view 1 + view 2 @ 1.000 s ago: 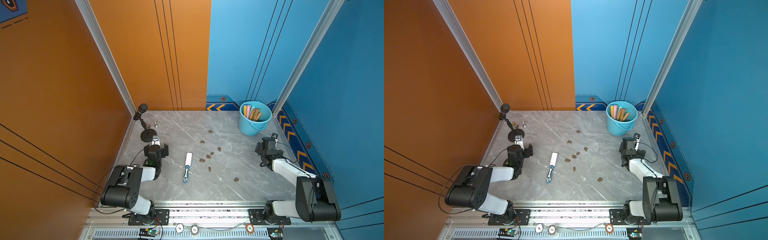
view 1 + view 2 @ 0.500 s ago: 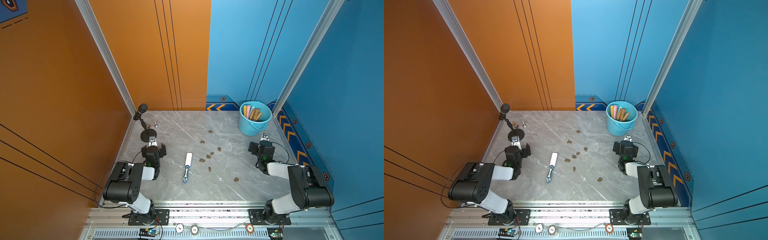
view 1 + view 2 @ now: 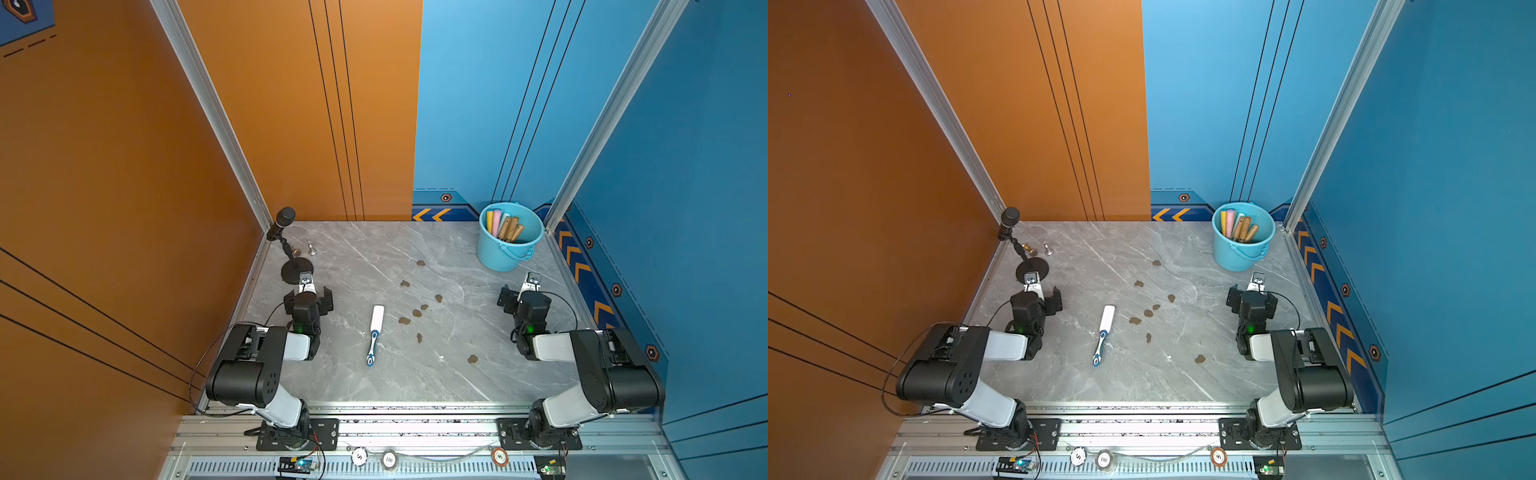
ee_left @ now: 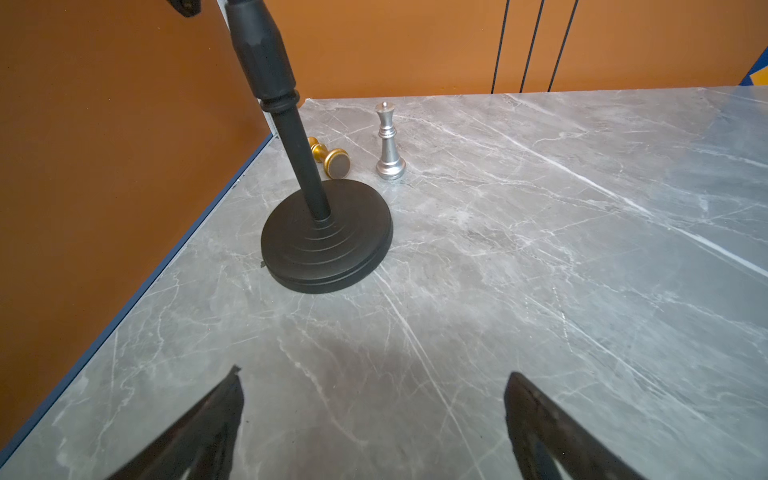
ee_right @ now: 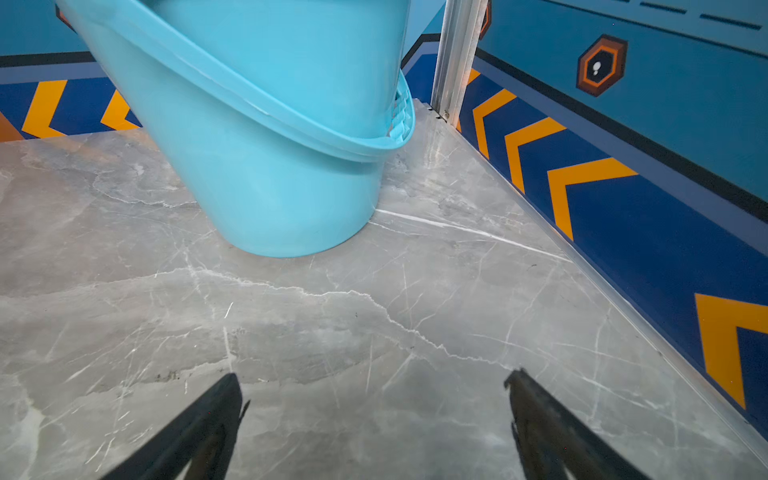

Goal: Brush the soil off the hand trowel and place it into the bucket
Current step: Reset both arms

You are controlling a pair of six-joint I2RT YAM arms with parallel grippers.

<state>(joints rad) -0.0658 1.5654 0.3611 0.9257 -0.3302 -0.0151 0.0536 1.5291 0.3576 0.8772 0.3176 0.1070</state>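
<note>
Our right arm has folded back over its base since a second ago, and the right claw has slid a little left and nearer. The left arm has hardly shifted, and nothing lying on the worktop has moved. Both claws stand wide and hold nothing: each wrist view shows two dark fingers spread over bare stone.

We judge the task all but done. No trowel lies on the worktop. The trowel handles, some wooden and some pastel, stand together in the bucket at the far right corner. The soil lies as scattered brown lumps mid-worktop, and the brush lies flat just left of them.

So the step in hand looks like settling into rest. To do it well we keep the claws wide and move slowly. We hold the right one off the bucket's wall and hanging bail, keep the left claw short of the microphone stand just beyond it, and leave brush and soil undisturbed.

The bucket stands just beyond the right claw, toward the far side and slightly left, near but not touching. From the left claw it is well apart, across the whole worktop to the right.
</note>
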